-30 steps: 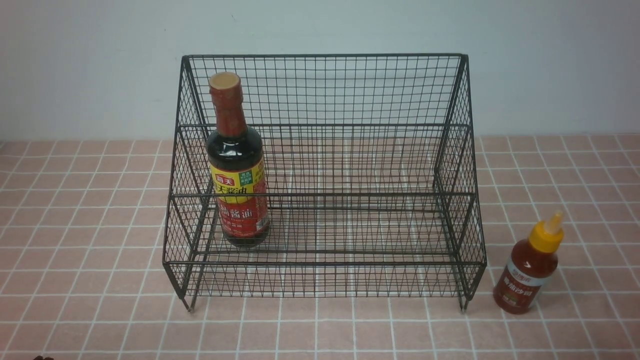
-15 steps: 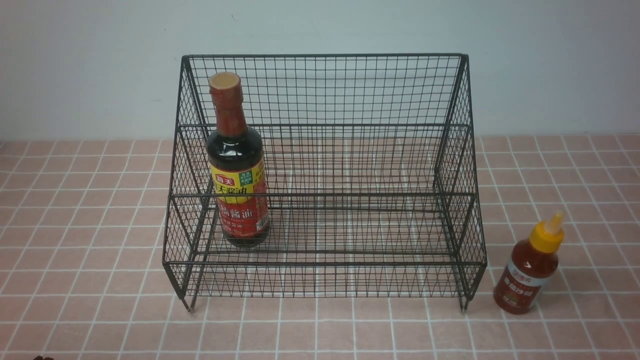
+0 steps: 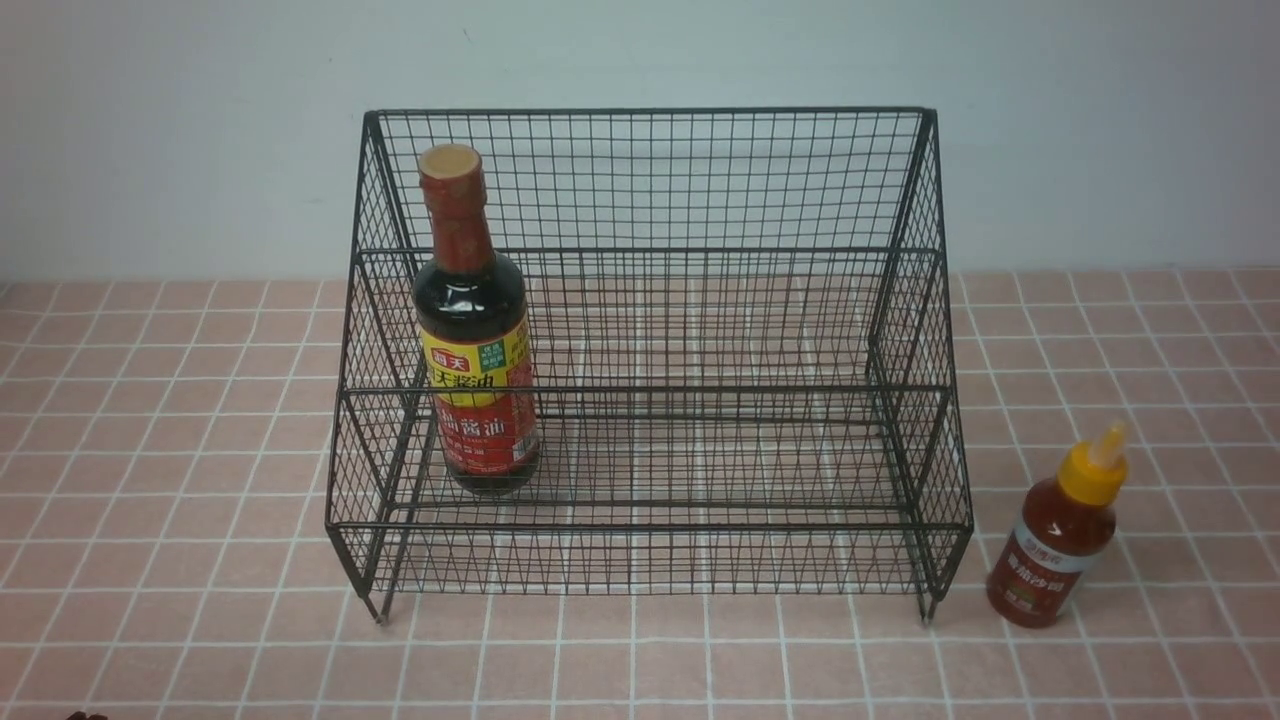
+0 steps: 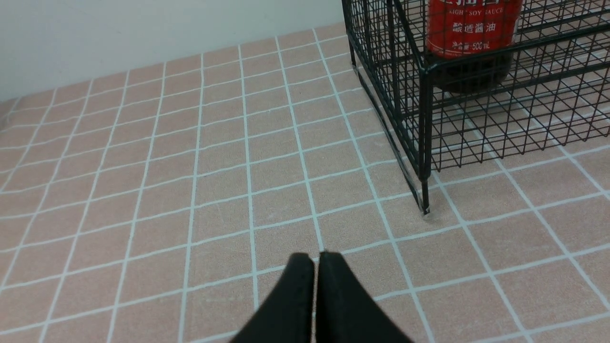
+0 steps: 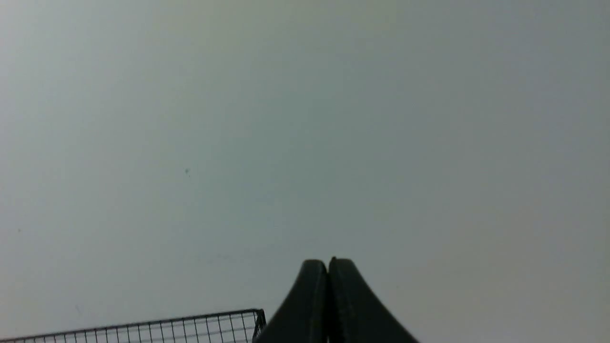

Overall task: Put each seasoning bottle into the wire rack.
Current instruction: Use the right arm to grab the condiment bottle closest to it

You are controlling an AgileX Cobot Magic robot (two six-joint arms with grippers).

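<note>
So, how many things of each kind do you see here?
Bottles: 2 (soy-sauce bottle, red-sauce squeeze bottle)
Wire rack: 1
Grippers: 2 (left gripper, right gripper)
Total: 5

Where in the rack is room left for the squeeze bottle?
Lower tier of the wire rack: bare from the soy-sauce bottle to the right wall. Upper tier: all bare. Crowded only at the lower tier's left end.

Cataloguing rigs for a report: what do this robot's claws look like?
Only fingertips show. The left claw and right claw each have two matte black fingers, wide-based, tapering to rounded tips. No cables or markings are visible.
</note>
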